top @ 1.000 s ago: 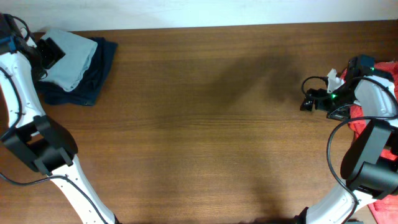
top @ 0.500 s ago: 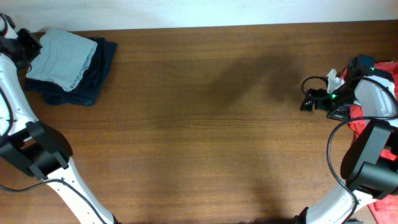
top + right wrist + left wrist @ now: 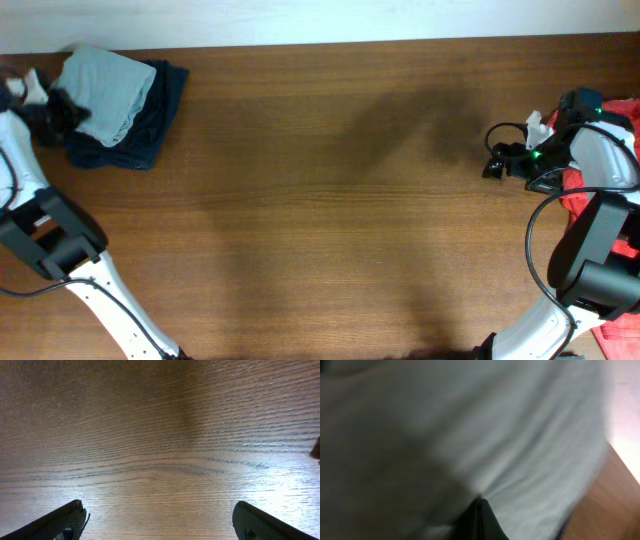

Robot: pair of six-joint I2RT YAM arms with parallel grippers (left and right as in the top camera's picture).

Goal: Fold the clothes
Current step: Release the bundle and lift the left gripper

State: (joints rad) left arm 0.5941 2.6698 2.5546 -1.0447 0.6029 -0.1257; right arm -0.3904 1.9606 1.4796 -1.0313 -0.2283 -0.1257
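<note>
The clothes lie in two places. A pale grey-teal T-shirt, folded, rests on a folded dark navy garment at the table's far left corner. My left gripper is at the stack's left edge, blurred. In the left wrist view the T-shirt fills the frame and the gripper is shut, its dark fingers pressed together with no cloth seen between them. A red shirt lies at the right edge, partly under the right arm. My right gripper hangs open over bare wood.
The brown wooden table spreads between the two arms. A white wall runs along the far edge. Cables and the right arm's links cover part of the red cloth.
My left gripper was open over the T-shirt; it has lowered at the stack's edge and shut. The T-shirt stays folded on the navy garment. The right arm has not moved.
</note>
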